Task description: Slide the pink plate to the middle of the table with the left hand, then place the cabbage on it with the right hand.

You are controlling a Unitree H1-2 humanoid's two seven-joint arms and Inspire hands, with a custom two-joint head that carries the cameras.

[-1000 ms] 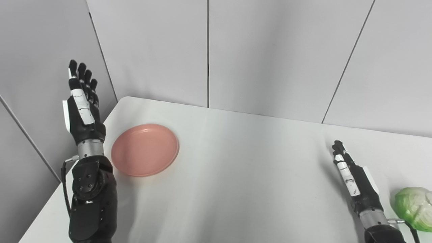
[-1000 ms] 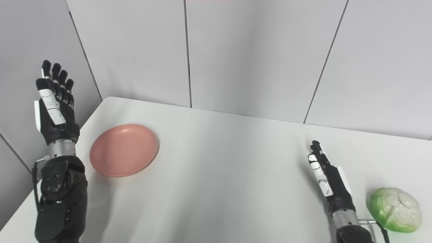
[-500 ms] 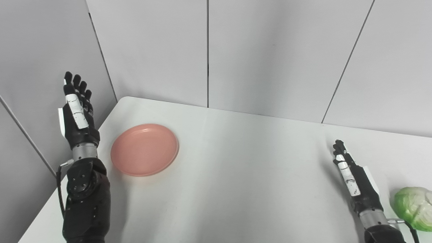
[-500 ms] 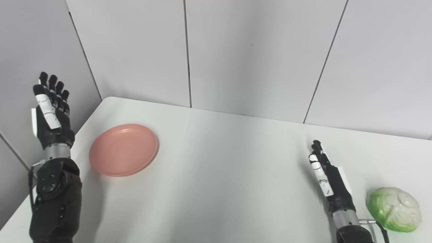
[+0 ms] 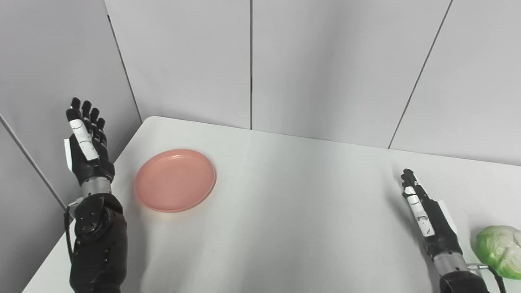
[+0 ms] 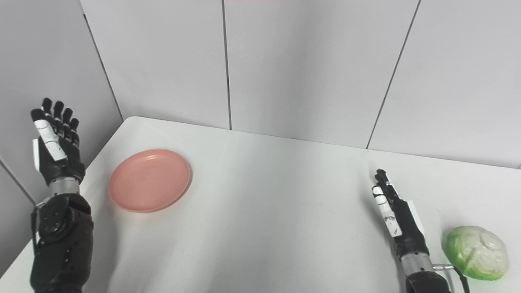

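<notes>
1. Pink plate lies flat on the table, close to its left edge and toward the back-left corner, not yet slid.
2. Left hand is raised beyond that edge, left of the plate and clear of it, fingers straight and spread, holding nothing.
3. Right hand hovers low far to the plate's right, fingers straight and close together, empty; the cabbage sits just beside its wrist.
4. Risk — a push landing high on the rim could tip the plate rather than slide it; a hand coming in low could clip the table edge.
5. Room — bare tabletop runs from the plate's right side toward the right hand, so the sliding path looks open.
</notes>
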